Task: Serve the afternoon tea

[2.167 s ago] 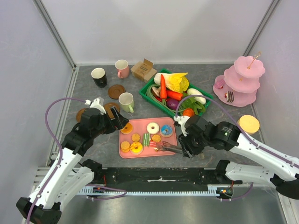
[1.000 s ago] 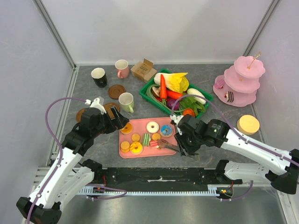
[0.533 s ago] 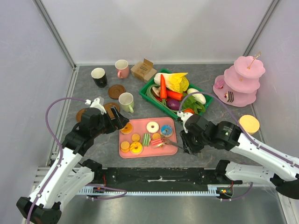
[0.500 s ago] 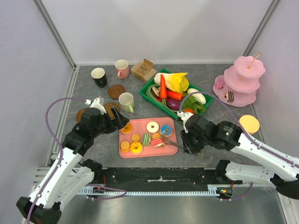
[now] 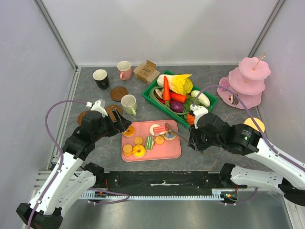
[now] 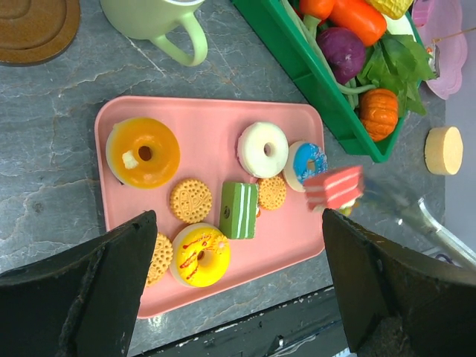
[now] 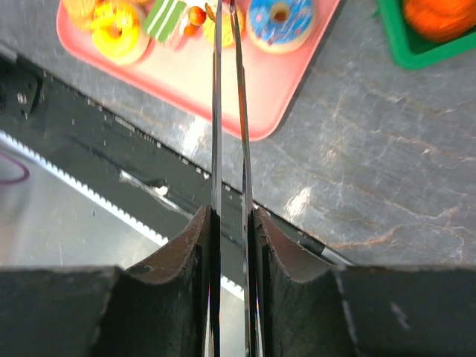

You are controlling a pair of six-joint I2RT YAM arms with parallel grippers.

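We saw the right gripper (image 7: 230,223) clamped on a pair of thin silver metal tongs (image 7: 227,111). Out ahead of that gripper, the tong tips pinched a pink-and-white striped toy cake slice (image 6: 333,186) over the iced donuts on the flat pink plastic tray (image 6: 208,119). The left gripper (image 5: 124,125) stood wide apart and held nothing. Under it lay an orange iced donut (image 6: 143,152) and a green striped cake slice (image 6: 239,210), with a pale-green ceramic mug (image 6: 152,16) just beyond it on the surface.
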